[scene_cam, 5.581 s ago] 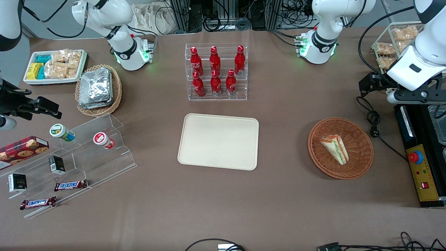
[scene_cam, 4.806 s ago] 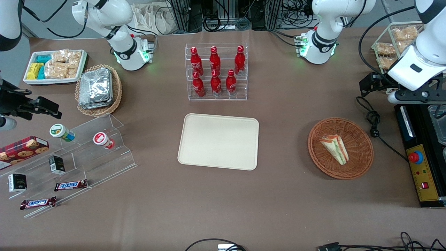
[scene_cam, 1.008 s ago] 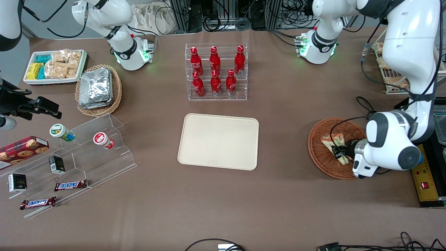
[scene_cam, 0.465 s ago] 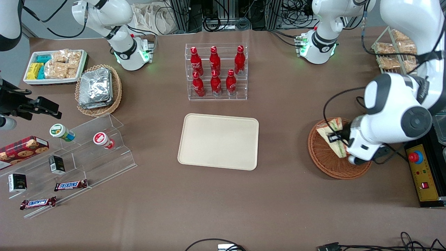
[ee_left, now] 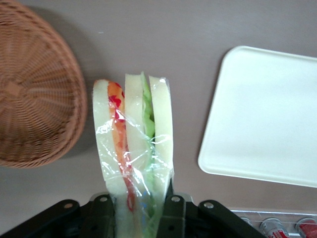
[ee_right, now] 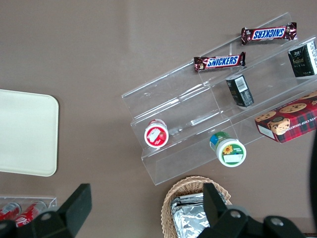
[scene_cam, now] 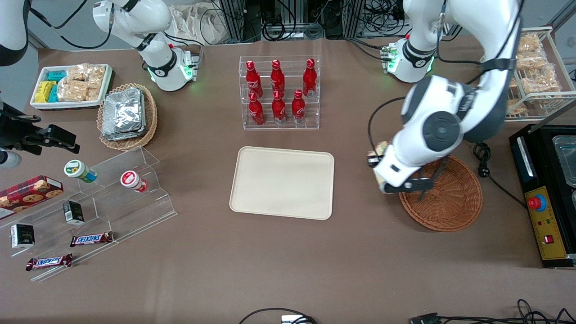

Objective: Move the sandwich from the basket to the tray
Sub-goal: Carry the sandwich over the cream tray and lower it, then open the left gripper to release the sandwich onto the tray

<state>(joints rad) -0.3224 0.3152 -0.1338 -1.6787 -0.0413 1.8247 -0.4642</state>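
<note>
The fingers of the left arm's gripper are clenched on the sandwich, one dark finger pressed against each outer slice of bread. The sandwich is wrapped in clear film and stands out from between the fingers, its layered edge facing the wrist camera: white bread, an orange-red strip, white bread, green filling, white bread.

The sandwich is held in the air, clear of the worktop. It is out of the basket, which lies just to one side of the fingers with nothing in it. The tray lies to the other side of the fingers, a little farther off than the basket, and bare. A strip of brown worktop lies under the sandwich, between basket and tray.

In the front view the gripper hangs over the worktop just beside the rim of the basket, between it and the tray. Only a small pale piece of the sandwich shows there, past the white arm that covers most of it. A clear rack of red bottles stands farther from the front camera than the tray.
</note>
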